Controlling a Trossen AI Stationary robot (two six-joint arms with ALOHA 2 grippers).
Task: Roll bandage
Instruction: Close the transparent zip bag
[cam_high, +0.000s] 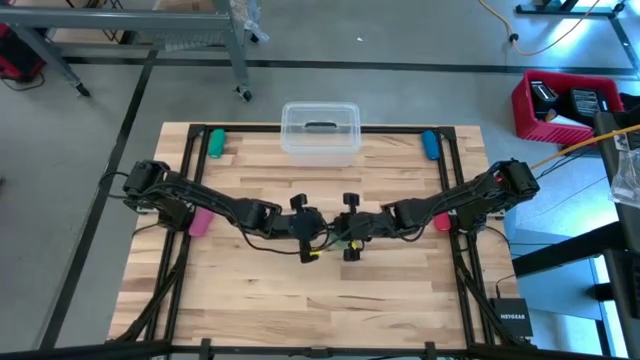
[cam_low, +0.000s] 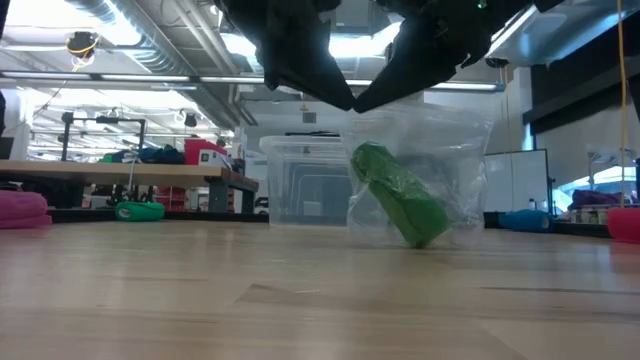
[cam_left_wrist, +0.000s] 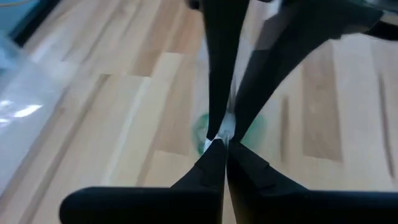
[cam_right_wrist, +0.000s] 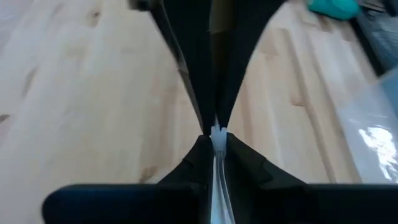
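Note:
No long, unrolled green strip shows in any view. A small clear plastic bag (cam_low: 440, 160) with a green cylinder (cam_low: 400, 195) inside hangs below my two grippers at the table's middle. The cylinder is tilted, and its lower end is at or just above the table. My left gripper (cam_high: 318, 232) and my right gripper (cam_high: 343, 232) meet tip to tip above the bag, and both are shut on its top. The green shows below the fingertips in the left wrist view (cam_left_wrist: 255, 127). My left gripper pinches the bag's top edge (cam_left_wrist: 224, 132) between its two fingers. It comes slanting down from the table's left. The bag hangs below the fingers. My right gripper pinches the same top edge (cam_right_wrist: 217, 134) between its two fingers, slanting down from the table's right. Its tips stand against my left gripper's tips. A strip of clear plastic (cam_right_wrist: 217, 186) runs back between the fingers.
A clear lidded box (cam_high: 320, 130) stands at the far edge's middle. A green roll (cam_high: 217, 143) lies at the far left and a blue one (cam_high: 430, 145) at the far right. A pink roll (cam_high: 200, 222) lies at the left edge and a red one (cam_high: 443, 222) at the right.

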